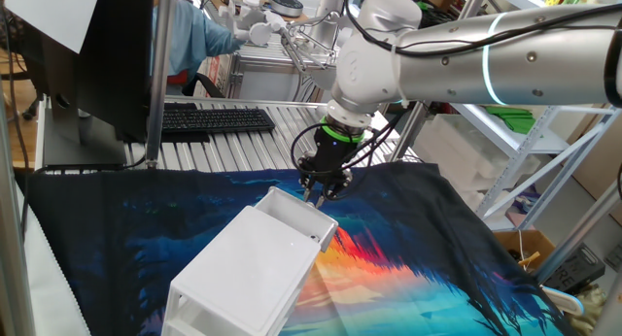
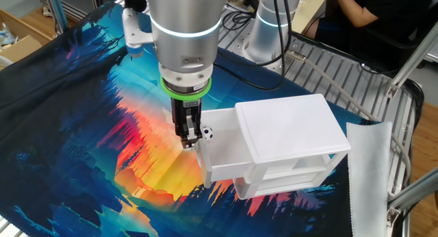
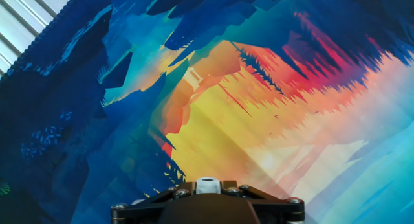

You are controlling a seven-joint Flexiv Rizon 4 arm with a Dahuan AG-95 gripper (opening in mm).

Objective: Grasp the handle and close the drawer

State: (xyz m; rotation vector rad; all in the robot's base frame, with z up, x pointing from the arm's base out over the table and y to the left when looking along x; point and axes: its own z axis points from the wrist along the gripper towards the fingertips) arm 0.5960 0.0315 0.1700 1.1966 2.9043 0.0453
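Lab counter with metal slats, draped in a cloth printed in blue, orange and red; keyboard and monitor at the far left in one fixed view, shelving on the right.

White cabinet sits on the cloth, mid-counter. Drawer is pulled partway out of it, long axis in line with the cabinet's. In the other fixed view the drawer's open end points left, towards the warm-coloured patch of the print; in one fixed view it points away, towards the far edge of the counter.

Arm comes in from above, pincer pointing straight down at the drawer's front edge. Fingers narrow, nearly pressed together, right at the front wall where a small dark-and-white football sits inside the drawer. Cannot tell whether they are actually pinching the handle or just touching the wall. Hand view shows only the mount and cloth below, no fingertips.

Room: bare cloth all round the drawer's front end and to both sides. A white sheet lies past the cabinet's back, near the counter edge.
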